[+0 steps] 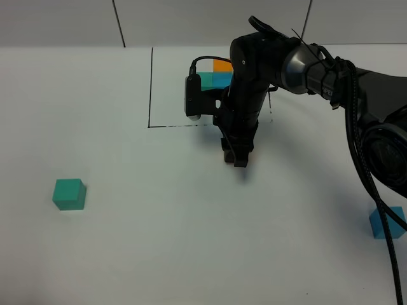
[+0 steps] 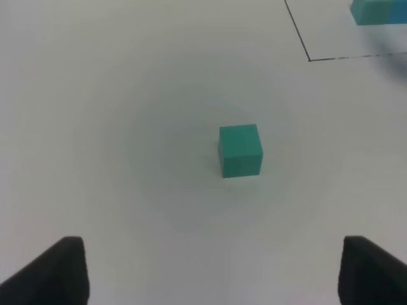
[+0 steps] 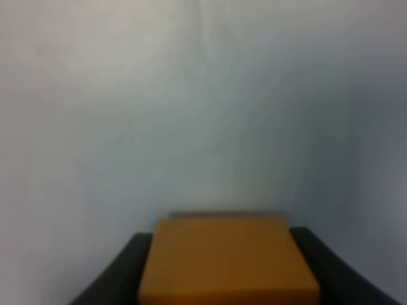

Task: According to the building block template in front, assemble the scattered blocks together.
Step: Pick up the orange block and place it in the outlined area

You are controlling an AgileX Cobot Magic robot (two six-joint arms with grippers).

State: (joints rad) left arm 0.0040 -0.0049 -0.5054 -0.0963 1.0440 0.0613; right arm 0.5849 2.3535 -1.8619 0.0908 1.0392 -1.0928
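Right hand (image 1: 236, 159) was clenched on small matte orange cube (image 3: 227, 260), low over white surface (image 1: 191, 241), just near of black-framed teal, blue and orange cube template (image 1: 213, 79). Left hand (image 2: 216, 272) hung released above small matte teal-green cube (image 1: 68, 194) at left. Small matte blue cube (image 1: 388, 222) lay near right.

Three loose matte cubes: one teal-green cube (image 1: 68, 194), one blue cube (image 1: 387, 222), one orange cube (image 3: 229, 262). One black-framed three-cube cluster (image 1: 213, 79).
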